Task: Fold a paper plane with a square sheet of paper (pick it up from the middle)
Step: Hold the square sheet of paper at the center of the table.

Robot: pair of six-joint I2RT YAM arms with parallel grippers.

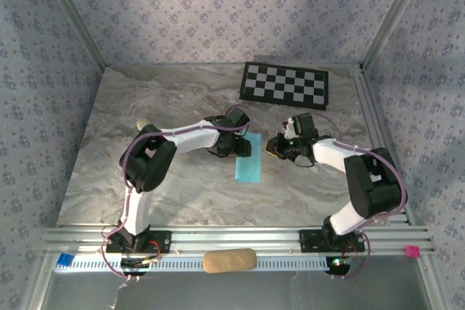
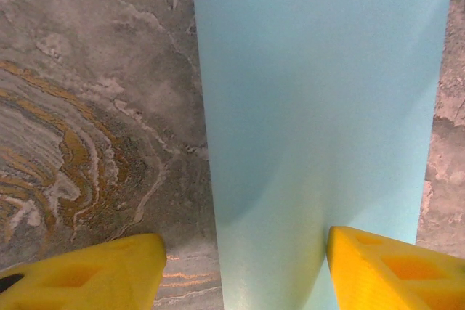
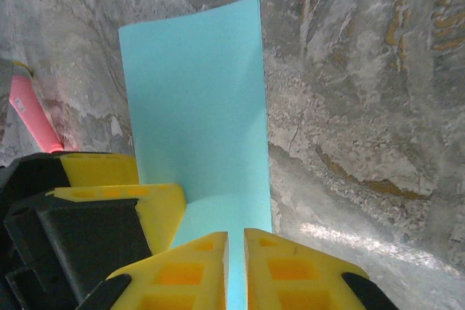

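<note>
A thin light blue sheet of paper (image 1: pixel 248 159), presenting as a narrow oblong strip, is recorded lying near the centre of the grey marbled surface (image 1: pixel 145 179), between the two grippers. The left gripper (image 2: pixel 243 277) is set over one end of the strip with its yellow jaws held wide. One jaw rests outside the sheet's edge on the bare surface, and the other overlaps the opposite edge. The right gripper (image 3: pixel 236 266) is placed at the strip's other side. Its yellow jaws are drawn almost together, leaving only a thin slit through which blue paper is seen. Whether the sheet is actually pinched there cannot be determined. In the right wrist view the sheet's far edge appears slightly bowed. A pink part of the left arm's cable is noted beside the sheet, partly hidden by the left gripper's body. A black-and-white checkerboard mat (image 1: pixel 285 83) lies flat toward the rear, well apart from the sheet.
</note>
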